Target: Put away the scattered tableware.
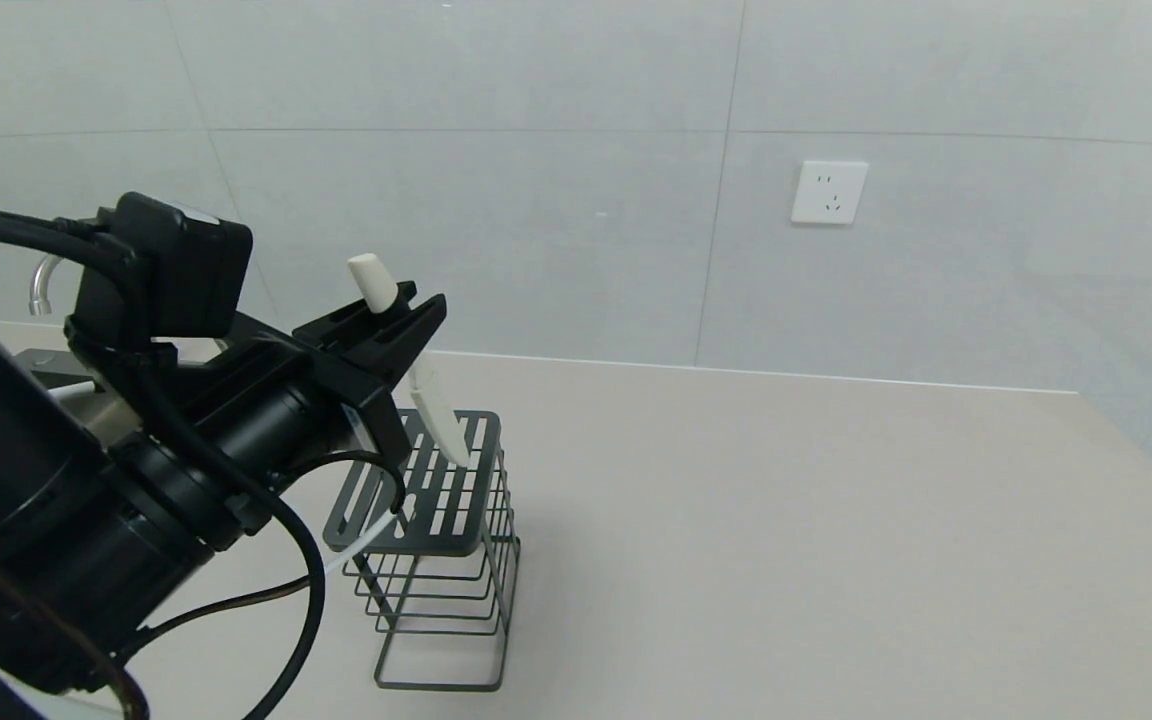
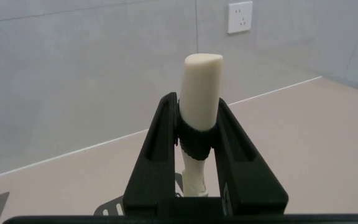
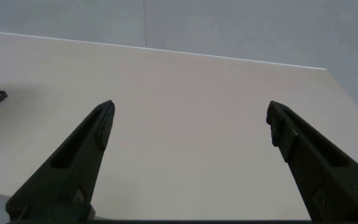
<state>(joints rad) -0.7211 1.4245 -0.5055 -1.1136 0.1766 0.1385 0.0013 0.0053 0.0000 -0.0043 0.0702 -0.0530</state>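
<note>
Left fingers (image 1: 416, 325) clamp white utensil (image 1: 373, 280) mid-handle, held tilted just above slotted rack (image 1: 436, 520) on bench (image 1: 786, 520). Looks light, stiff, smooth, so likely slippery, maybe brittle; firm handle grip seems right. Right fingers (image 3: 82, 158) spread wide, holding nothing, over bench.

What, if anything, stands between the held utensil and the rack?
Nothing visible does. The left gripper is shut on the white utensil, whose lower tip sits right at the rack's slotted top. Whether the tip is in a slot is unclear.
</note>
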